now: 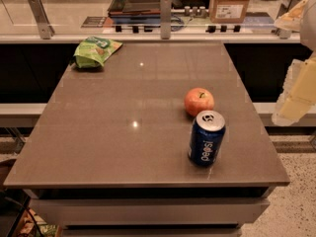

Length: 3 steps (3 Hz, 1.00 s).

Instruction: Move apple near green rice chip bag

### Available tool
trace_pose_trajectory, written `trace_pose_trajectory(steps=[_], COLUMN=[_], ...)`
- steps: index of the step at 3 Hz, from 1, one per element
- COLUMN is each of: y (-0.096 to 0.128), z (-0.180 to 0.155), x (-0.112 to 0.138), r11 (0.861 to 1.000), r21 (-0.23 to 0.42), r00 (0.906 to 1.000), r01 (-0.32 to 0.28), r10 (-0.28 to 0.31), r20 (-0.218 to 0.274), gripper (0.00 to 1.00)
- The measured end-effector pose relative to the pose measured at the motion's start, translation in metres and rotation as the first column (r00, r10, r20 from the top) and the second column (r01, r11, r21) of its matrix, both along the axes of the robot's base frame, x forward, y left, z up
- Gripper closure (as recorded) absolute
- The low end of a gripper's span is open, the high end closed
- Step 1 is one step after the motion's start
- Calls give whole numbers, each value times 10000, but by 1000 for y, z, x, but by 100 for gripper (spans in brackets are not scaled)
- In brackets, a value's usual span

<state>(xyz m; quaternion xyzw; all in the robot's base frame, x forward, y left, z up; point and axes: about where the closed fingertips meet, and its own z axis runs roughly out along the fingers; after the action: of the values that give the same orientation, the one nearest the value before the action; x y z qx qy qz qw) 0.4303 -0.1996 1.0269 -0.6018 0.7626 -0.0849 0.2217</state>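
Note:
The apple (pixel 199 101) is red-orange with a yellowish patch and sits on the grey table (pixel 123 127), right of centre. The green rice chip bag (pixel 96 51) lies wrinkled at the table's far left corner, well apart from the apple. My gripper (pixel 296 100) is a pale, blurred shape at the right edge of the camera view, beyond the table's right side and level with the apple. It is not touching anything on the table.
A blue soda can (pixel 206 138) stands upright just in front of the apple, close to it. Behind the table runs a counter with a glass screen on metal posts (pixel 165 16), a cardboard box (pixel 230 3) and dark trays (pixel 138 1).

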Motion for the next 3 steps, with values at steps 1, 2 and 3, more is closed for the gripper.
trace_pose_trajectory(steps=[1,2,3], y=[0,-4,-14], z=[0,-3,-21], x=[0,16,40], r11=[10000,9986,9893], r21=[0,486,1400], r00=[10000,9996,9989], r01=[0,-227,-419], r10=[0,220,383], r20=[2,150,284], gripper=[0,0,0])
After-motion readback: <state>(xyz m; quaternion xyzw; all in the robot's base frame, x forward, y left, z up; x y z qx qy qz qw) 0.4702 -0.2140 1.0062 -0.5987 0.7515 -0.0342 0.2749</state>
